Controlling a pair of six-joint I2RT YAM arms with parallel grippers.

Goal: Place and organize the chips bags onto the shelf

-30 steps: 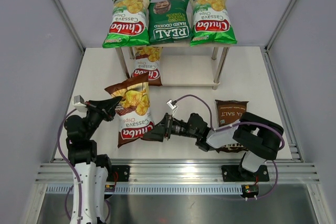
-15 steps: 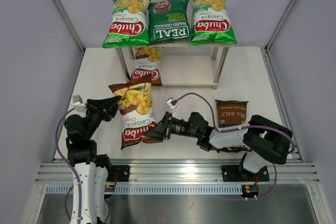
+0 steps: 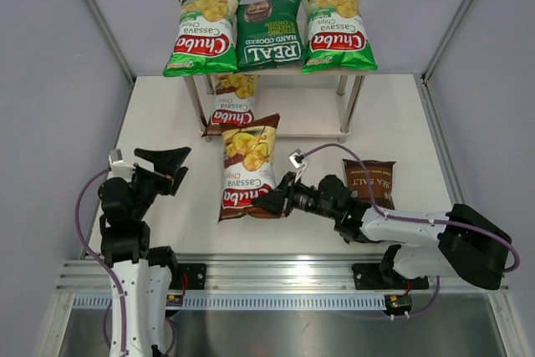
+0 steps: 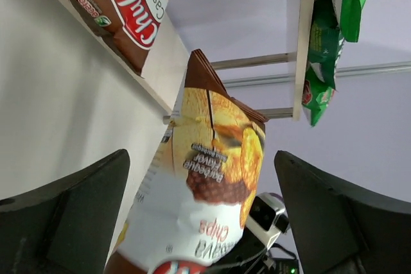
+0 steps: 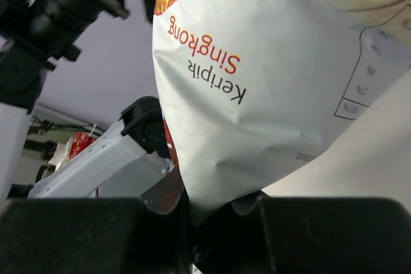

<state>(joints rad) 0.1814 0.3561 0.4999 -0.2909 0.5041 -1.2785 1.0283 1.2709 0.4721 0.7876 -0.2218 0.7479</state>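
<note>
Top external view puts the black left gripper (image 3: 171, 167) at the left of the white table (image 3: 159, 119), its jaws spread wide and holding nothing, apart from the brown Chuba cassava chips bag (image 3: 247, 165) at the centre. That bag's upper end reaches the front of the shelf's lower board; I cannot tell whether they touch. The black right gripper (image 3: 272, 201) clamps the bag's right side near its lower corner, and the right wrist view shows its jaws pinched tight on the white back panel. Further right, a dark-brown Kettle sea salt bag (image 3: 368, 181) lies flat on the table. On the pale two-tier shelf with metal legs (image 3: 305, 114), the top board carries a light-green Chuba bag (image 3: 201, 35), a dark-green REAL bag (image 3: 269, 33) and a second light-green Chuba bag (image 3: 336, 31); another brown Chuba bag (image 3: 233, 99) sits at the lower board's left end.
</note>
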